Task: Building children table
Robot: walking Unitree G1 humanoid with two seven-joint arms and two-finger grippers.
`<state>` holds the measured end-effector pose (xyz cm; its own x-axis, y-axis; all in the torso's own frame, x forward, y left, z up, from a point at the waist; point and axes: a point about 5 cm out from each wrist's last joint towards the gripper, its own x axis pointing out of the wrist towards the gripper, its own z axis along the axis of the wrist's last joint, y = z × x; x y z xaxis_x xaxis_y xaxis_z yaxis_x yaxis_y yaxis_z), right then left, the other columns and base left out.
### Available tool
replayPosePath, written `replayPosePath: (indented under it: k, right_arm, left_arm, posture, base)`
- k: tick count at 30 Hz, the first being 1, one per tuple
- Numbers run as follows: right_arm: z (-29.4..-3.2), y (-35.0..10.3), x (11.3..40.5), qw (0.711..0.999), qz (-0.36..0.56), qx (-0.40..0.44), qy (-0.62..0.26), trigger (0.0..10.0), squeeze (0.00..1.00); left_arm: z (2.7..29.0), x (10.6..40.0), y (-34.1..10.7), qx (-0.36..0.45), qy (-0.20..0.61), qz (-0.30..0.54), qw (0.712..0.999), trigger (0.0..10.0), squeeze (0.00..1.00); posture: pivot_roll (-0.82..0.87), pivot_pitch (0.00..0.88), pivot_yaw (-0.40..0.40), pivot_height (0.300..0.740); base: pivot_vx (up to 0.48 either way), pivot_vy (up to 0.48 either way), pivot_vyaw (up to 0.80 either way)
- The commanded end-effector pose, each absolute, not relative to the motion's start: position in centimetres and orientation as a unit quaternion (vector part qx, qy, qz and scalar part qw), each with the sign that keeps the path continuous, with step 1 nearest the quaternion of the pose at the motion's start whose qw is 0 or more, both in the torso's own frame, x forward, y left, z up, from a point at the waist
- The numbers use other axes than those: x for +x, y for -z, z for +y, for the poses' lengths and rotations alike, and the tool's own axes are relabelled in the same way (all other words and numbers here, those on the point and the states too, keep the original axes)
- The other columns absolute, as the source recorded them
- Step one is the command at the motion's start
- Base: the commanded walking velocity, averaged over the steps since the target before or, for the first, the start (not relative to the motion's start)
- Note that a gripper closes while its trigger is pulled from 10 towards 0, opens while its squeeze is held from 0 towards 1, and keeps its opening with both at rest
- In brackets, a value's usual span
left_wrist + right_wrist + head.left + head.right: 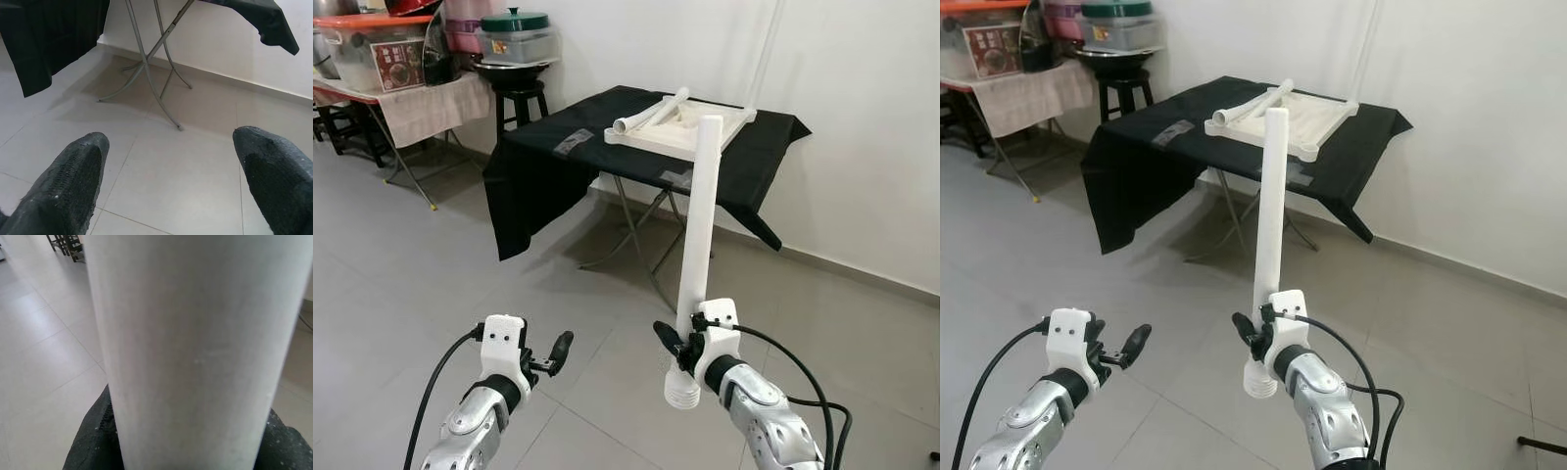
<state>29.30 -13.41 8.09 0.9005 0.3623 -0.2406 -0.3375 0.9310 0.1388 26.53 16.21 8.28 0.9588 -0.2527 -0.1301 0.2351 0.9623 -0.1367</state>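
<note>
Ahead, a folding counter (558, 147) draped in a black cloth (538, 176) is standing against the white wall, and a white tabletop (690, 132) is lying on it, apparently upside down, with a loose white leg (651, 115) resting across it. The right gripper (683, 345) is holding a second white table leg (697, 245) upright in front of the robot, well short of the counter; its jaws are clenched on the leg near the lower end, and the threaded tip is sticking out just below them. In the right wrist view the leg (195, 342) is rising close before the camera, with a black fingertip (93, 445) pressing against either side. The left gripper (555, 354) is hovering beside it at about the same height, its jaws released and grasping nothing; in the left wrist view its fingertips (68, 181) are standing well apart over the grey tiled floor (166, 166). A stool (519, 98) and another covered table carrying storage tubs (372, 49) are standing off to the left.
</note>
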Motion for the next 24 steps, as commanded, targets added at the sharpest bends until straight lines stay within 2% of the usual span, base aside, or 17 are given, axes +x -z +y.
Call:
replayPosePath:
  k: [1, 19, 24]
  right_arm:
    - [-13.35, -8.51, 29.74, 0.976, 0.119, 0.049, -0.176, 10.0, 0.00]
    - [-13.61, -8.72, 29.89, 0.979, 0.108, 0.059, -0.161, 10.0, 0.00]
    - [-13.59, -8.97, 30.21, 0.981, 0.099, 0.052, -0.161, 10.0, 0.00]
  left_arm:
    - [16.32, 26.57, -7.98, -0.056, 0.115, 0.076, 0.989, 10.0, 0.00]
    - [16.87, 26.72, -8.13, -0.065, 0.100, 0.064, 0.991, 10.0, 0.00]
    - [16.90, 27.02, -8.34, -0.077, 0.100, 0.057, 0.990, 10.0, 0.00]
  posture:
    - [-0.07, 0.000, -0.048, 0.740]
    - [-0.08, 0.000, -0.041, 0.740]
    - [-0.08, 0.000, -0.035, 0.740]
  base:
    - [0.000, 0.000, 0.00]
    - [0.000, 0.000, 0.00]
    - [0.259, 0.000, -0.64]
